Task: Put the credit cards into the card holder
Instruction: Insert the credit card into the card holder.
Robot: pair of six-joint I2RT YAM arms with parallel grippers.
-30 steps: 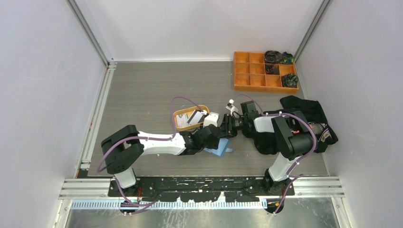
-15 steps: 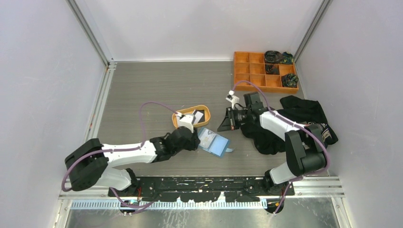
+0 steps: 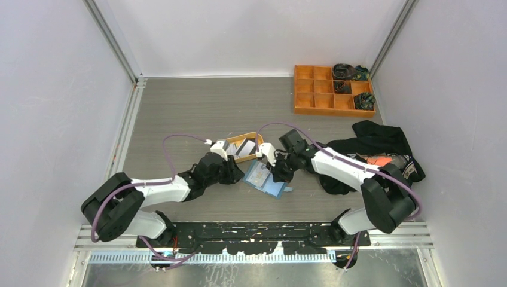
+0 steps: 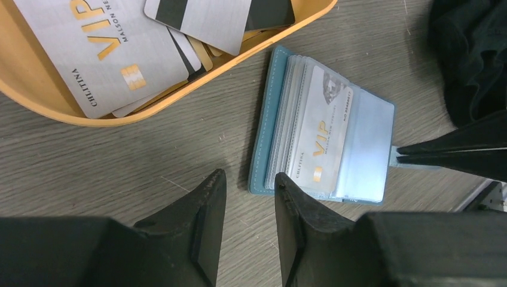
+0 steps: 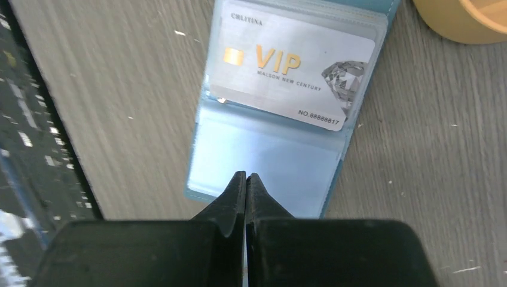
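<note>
Where cards overlap in the tray: the credit cards (image 4: 113, 54) lie stacked in the orange oval tray (image 4: 54, 101), so the lower ones show only as edges and cannot be counted; the left wrist view crops the tray's top.
Hidden from above: the right gripper (image 3: 277, 175) covers the right edge of the card holder (image 3: 270, 188).
Left claw: the left gripper (image 4: 248, 206) is released, its fingers apart with nothing between them, over the bare table (image 4: 119, 173) just beside the holder's left edge.
Tray contents: a silver VIP card on top at left, then a silver card with a dark stripe, then a black card, with paler edges beneath.
Holder position: blue, it lies open and flat on the table between the two grippers, one corner close to the tray's rim; I cannot tell whether they touch.
Holder contents: one pocketed VIP card (image 5: 293, 69) sits in the clear sleeve nearer the tray; the facing sleeve shows only plastic.
Right claw: clenched, tips pressed together with nothing seen between, at that bare sleeve; contact with it is unclear.
Black cloth (image 3: 382, 143): crumpled, right of the holder, partly hidden under the right arm.
Compartment box (image 3: 314, 89): orange, in the far right corner, well apart from the rest; the dark bundles (image 3: 344, 72) in its right-hand cells are too small to identify.
Counts: one tray, one holder, one card pocketed, at least three cards in the tray.
</note>
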